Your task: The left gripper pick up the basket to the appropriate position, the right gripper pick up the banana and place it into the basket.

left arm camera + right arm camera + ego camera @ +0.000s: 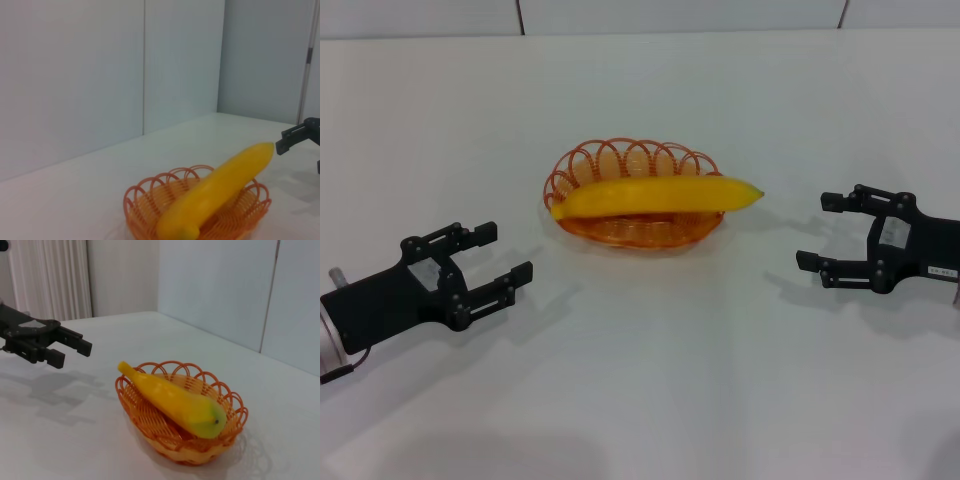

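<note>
Across the basket (638, 215) lies the overhanging banana (655, 196), liable to roll if bumped, left gripper (490, 262) and right gripper (820, 232) both released.

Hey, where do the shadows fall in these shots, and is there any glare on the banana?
Head view: soft grey shadows lie on the white table beside the open left gripper and open right gripper. Right wrist view: a blocky shadow sits under the left gripper; the smooth yellow curved banana in the orange looped-wire basket shows only a mild sheen. Left wrist view: no harsh glare.
</note>
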Motion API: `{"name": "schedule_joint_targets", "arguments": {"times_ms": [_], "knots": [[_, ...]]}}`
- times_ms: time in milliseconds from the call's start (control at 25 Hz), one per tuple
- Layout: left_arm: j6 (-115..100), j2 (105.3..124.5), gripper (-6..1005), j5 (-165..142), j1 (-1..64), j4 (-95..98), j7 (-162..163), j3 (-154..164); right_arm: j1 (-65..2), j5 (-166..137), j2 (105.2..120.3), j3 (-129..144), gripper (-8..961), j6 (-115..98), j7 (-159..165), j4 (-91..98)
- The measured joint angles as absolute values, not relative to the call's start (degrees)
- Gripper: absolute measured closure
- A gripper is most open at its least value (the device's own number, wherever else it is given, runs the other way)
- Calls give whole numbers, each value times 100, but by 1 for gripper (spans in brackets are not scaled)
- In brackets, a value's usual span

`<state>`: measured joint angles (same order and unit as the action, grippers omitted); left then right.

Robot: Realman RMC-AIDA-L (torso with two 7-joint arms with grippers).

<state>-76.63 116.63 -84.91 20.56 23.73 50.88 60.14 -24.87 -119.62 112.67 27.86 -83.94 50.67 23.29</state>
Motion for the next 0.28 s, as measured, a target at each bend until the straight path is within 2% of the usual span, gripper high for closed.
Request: {"name": "schedule_joint_targets", "arguments": {"times_ms": [280], "knots": [[-7667,11663,290,-8491,2056,2373,5089,6023,-2487,-11961,11267,2786,76,-8394,5069,2329]]}}
